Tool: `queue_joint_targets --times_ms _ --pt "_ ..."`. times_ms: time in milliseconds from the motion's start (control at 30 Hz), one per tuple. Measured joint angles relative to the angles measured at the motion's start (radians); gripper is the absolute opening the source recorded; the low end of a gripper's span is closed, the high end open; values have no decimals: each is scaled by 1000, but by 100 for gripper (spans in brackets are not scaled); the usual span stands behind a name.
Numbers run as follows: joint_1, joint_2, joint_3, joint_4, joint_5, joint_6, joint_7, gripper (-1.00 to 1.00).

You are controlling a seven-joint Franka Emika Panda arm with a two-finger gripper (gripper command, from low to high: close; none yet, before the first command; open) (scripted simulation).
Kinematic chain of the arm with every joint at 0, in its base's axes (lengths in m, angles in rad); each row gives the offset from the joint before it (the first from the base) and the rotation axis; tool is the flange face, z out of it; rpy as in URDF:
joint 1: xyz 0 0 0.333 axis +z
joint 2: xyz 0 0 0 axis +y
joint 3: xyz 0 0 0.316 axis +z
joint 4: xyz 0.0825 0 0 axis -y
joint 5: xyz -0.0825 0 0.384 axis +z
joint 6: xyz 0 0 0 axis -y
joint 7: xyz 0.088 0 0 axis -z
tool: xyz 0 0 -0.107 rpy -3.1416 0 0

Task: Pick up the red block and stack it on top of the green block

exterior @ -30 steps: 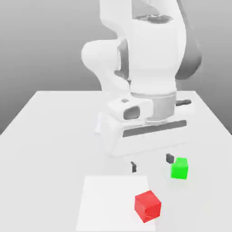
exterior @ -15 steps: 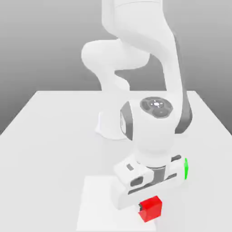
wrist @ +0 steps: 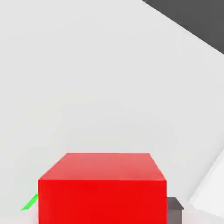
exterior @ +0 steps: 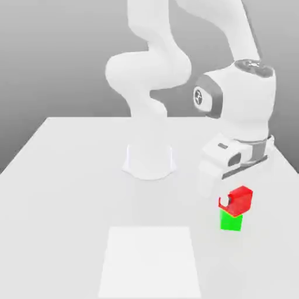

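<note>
From the exterior view's left I see the pale mat point(exterior: 149, 263) lying bare on the table point(exterior: 64, 175), and to the right my gripper point(exterior: 232, 204) has its jaws pinching the red block point(exterior: 239, 200). It hangs tilted, just above the green block point(exterior: 230, 222), perhaps touching its top. In the hand view a sliver of green point(wrist: 29, 202) peeks out beside the red face point(wrist: 103, 194), so I judge the two aren't yet centred. I'd square the red block level, line it up, then lower gently before letting go. I can read no brand or writing anywhere.
</note>
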Motion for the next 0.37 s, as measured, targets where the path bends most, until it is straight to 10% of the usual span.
queue_joint_targets --times_ms 267,300,367 --pt "-4 195 24 -34 -124 226 125 -100" --pt "-4 216 20 -33 -144 246 139 100" --pt "-2 216 20 -33 -144 246 139 100"
